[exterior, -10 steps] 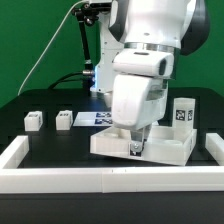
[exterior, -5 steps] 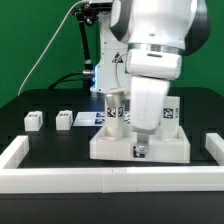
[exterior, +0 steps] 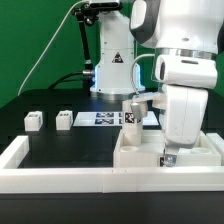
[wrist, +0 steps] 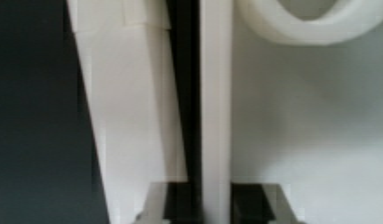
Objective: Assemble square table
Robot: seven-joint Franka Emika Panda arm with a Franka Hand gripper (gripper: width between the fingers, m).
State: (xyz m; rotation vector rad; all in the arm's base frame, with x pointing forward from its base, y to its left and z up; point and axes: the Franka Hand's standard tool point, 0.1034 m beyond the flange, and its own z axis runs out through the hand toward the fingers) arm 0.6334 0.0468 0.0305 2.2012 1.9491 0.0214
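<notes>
Square table top [exterior: 135, 160] is a big white plastic tray with a raised rim. It lies flat on the black table [exterior: 60, 145], on the exterior view's right, just behind the front wall.

The robot arm [exterior: 185, 80] is the biggest thing here. It is white, smooth and rounded, and it reaches straight down to the front rim of the top.

The long white wall [exterior: 60, 180] runs along the front and up both sides, like a low fence. The marker board [exterior: 100, 118] is thin and flat and lies farther back.

A white piece with a black-and-white tag [exterior: 130, 112] stands up at the back corner of the top. It may be a leg, but I cannot tell if it is fixed in. Two small white legs [exterior: 33, 120] and [exterior: 65, 119] sit well apart from the top, on the exterior view's left.

The gripper [exterior: 168, 156] is bigger than the two small legs. In the wrist view its two dark fingers [wrist: 259, 205] are nearly together, one on each side of the thin rim, so I think it is pinching the top. A round ring [wrist: 321, 25] shows inside the tray.

I think the step is to set the top in place. Smooth plastic slips, so squeeze the rim firmly, hold the tray flat and go slowly.
</notes>
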